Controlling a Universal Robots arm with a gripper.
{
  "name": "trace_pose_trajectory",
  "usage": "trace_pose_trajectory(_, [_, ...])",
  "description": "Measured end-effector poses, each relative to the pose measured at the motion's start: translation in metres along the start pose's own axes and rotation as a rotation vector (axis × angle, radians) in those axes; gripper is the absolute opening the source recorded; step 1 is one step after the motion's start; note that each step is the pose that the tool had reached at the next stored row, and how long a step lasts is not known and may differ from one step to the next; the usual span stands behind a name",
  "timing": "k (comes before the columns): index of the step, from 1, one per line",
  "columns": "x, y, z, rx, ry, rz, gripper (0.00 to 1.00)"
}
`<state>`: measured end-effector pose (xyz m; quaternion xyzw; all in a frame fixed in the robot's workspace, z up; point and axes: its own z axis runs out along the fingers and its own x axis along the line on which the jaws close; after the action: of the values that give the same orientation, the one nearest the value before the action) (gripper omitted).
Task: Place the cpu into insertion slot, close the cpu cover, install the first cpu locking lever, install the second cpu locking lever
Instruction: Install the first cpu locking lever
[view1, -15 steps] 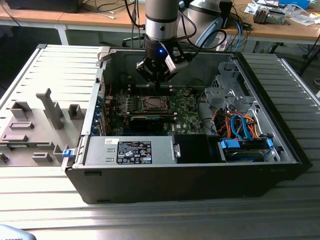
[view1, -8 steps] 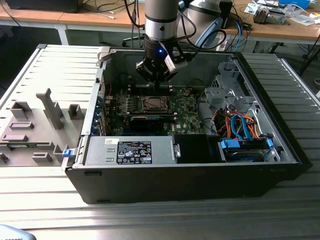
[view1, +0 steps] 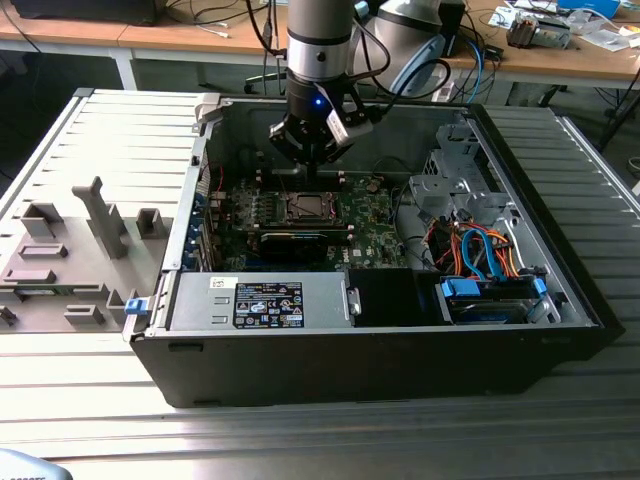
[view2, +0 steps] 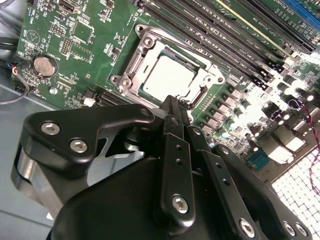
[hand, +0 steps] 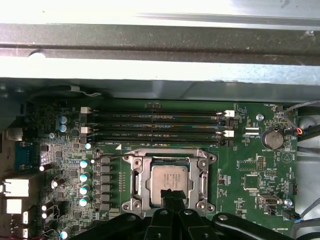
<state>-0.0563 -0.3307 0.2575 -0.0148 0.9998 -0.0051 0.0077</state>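
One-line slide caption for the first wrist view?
Black gripper poised over the silver-grey square cpu seated in its metal-rimmed insertion slot.

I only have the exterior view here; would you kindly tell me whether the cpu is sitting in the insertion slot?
Observer: Yes, in both wrist views the cpu lies flat in the insertion slot.
Operator: Thank you. Is the cpu cover down?
Observer: The cpu cover lies flat, framing the chip.
Operator: And the tool?
Observer: The tool is shut, its tip at the cover's edge.
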Motion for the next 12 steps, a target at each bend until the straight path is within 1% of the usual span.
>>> trace_pose_trajectory(12, [0.0039,0.0001,-0.0001,0.0,0.0,0.0,0.11])
